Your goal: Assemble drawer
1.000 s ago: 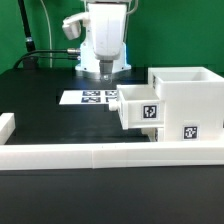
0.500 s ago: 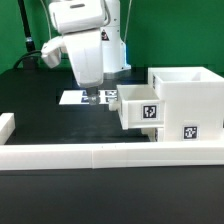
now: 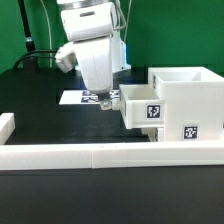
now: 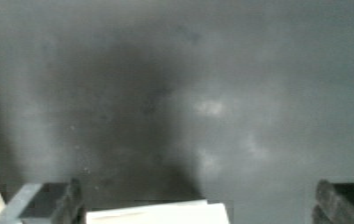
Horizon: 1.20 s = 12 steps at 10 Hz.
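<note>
End effector (image 3: pixel 103 99), low over the black worktop (image 3: pixel 45 120), just beside the drawer tray (image 3: pixel 140 108) on the exterior view's left. In the wrist view its two fingers (image 4: pixel 41 203) stand wide apart with nothing between them, a white edge showing below. The tray projects from the drawer housing (image 3: pixel 186 105), which stands at the exterior view's right behind the white border wall (image 3: pixel 90 156). Compared with half a second earlier, the arm has shifted toward the tray. Visible: one housing, one tray, one marker board (image 3: pixel 80 98) behind the end effector.
</note>
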Available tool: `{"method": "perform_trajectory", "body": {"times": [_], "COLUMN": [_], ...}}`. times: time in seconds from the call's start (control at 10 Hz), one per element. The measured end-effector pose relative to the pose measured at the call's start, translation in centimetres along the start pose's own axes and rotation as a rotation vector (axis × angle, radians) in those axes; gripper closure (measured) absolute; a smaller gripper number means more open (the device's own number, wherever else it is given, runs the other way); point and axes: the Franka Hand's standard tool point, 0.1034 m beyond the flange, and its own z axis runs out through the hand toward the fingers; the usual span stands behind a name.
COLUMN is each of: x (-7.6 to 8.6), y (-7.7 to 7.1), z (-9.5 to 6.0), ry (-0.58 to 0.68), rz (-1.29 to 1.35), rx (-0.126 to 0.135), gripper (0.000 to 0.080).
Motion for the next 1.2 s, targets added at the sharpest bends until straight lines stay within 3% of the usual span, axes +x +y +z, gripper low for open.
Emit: {"method": "perform_trajectory", "body": {"times": [0.2,0.5,1.2], "x": [1.9,3.4,4.7], "y": [-0.1,-0.1,-0.3], "z": [0.3,0.5,0.8], "ry": [0.003,0.002,0.003], "rz": [0.051,0.096,0.123], "rx": [0.005,0.009,0.020], "gripper": [0.0150,0.0150,0.0150]}}
